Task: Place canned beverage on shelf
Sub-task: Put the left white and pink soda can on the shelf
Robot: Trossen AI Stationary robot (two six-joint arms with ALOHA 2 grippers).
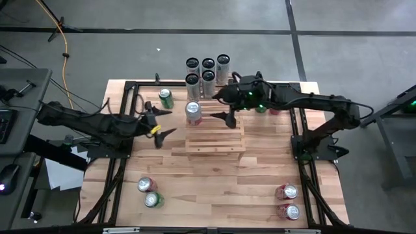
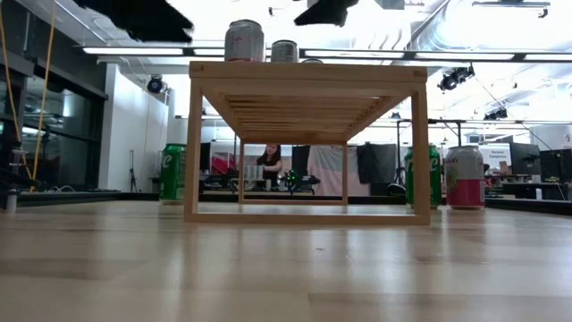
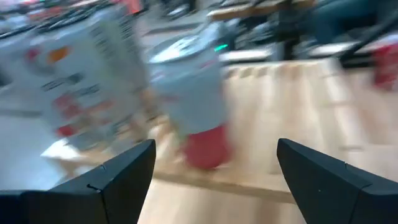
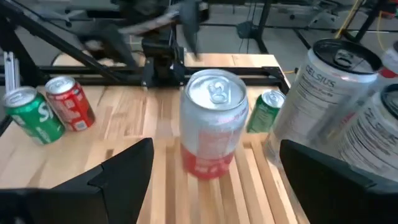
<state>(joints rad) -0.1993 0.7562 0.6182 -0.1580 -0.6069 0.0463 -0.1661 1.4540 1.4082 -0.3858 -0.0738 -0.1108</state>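
A red-and-silver can [image 1: 193, 112] stands upright on its base on the left side of the pale slatted shelf [image 1: 216, 140]. It also shows in the low view [image 2: 244, 40] and in the right wrist view [image 4: 214, 124]. My left gripper [image 1: 164, 123] is open and empty, just left of the shelf and facing the can, which is blurred in the left wrist view [image 3: 198, 99]. My right gripper [image 1: 226, 108] is open and empty above the shelf's middle, just right of the can. Both stand apart from it.
Several tall cans [image 1: 208, 71] stand in a cluster on the far part of the shelf. A green can [image 1: 166, 97] stands left of the shelf, and a green and a red can [image 2: 464, 177] right of it. Cans stand near the front left [image 1: 149, 192] and front right [image 1: 287, 201].
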